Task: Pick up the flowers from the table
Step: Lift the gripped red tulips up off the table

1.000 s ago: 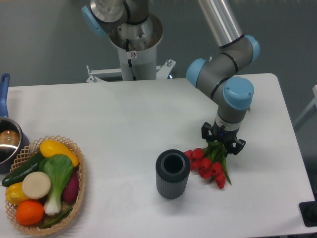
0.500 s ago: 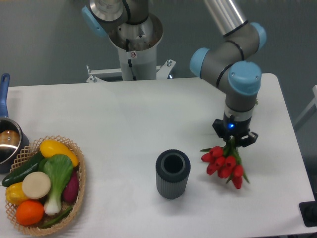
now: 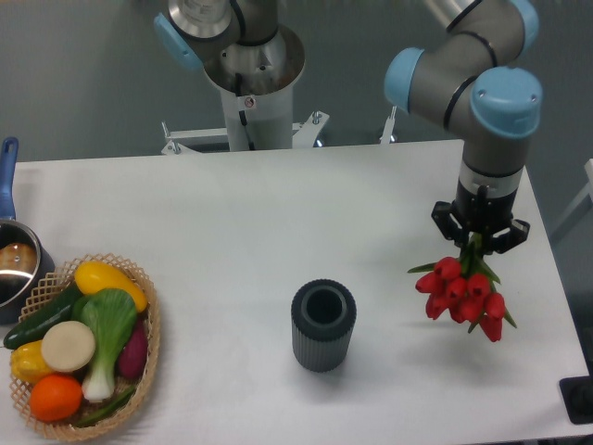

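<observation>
Since the earlier frames, the gripper (image 3: 479,237) has risen and swung toward the right edge of the table (image 3: 250,213), carrying the flowers (image 3: 461,293) with it, so the bunch now hangs farther from the dark ribbed cup (image 3: 323,325) than it did a second ago.

At the far left, a small pot (image 3: 13,260) with a blue handle sits half out of view. Just beside it, a woven basket (image 3: 148,357) holds toy produce: a yellow squash (image 3: 108,280), a dark green cucumber (image 3: 42,315), a leafy white-stemmed vegetable (image 3: 107,329), an orange (image 3: 55,397) and a pale round piece (image 3: 67,345). None of it takes part in the task, and all of it lies well apart from the arm.

Near the middle, the cup stands upright with its mouth open to the camera.

On the right, the gripper points straight down and its fingers are clamped on the green stems. The red tulip heads dangle below and spread toward the near right. Holding the stems at the upper end lets the heavy blooms hang freely without being crushed. The bunch appears to be lifted off the tabletop, so the pick looks essentially done; a steady hold matters most, since thin stems could slip.
</observation>
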`<state>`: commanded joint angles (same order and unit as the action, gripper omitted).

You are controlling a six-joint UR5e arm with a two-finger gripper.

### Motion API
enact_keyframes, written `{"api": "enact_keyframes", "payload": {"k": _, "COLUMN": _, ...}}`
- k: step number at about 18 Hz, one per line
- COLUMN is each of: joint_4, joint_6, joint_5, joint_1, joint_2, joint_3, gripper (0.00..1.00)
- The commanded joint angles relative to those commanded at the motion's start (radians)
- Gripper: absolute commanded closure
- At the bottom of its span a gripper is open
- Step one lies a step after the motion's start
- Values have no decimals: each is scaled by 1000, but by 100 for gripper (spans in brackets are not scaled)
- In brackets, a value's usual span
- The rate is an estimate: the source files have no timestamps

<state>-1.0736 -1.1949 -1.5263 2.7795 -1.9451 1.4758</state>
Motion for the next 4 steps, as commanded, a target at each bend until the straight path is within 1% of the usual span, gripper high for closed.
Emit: {"api": "enact_keyframes", "payload": {"k": 4, "joint_4": -89, "joint_6": -83, "joint_5": -5, "joint_1": 28, "joint_2": -3, "joint_3": -48, "gripper": 100}}
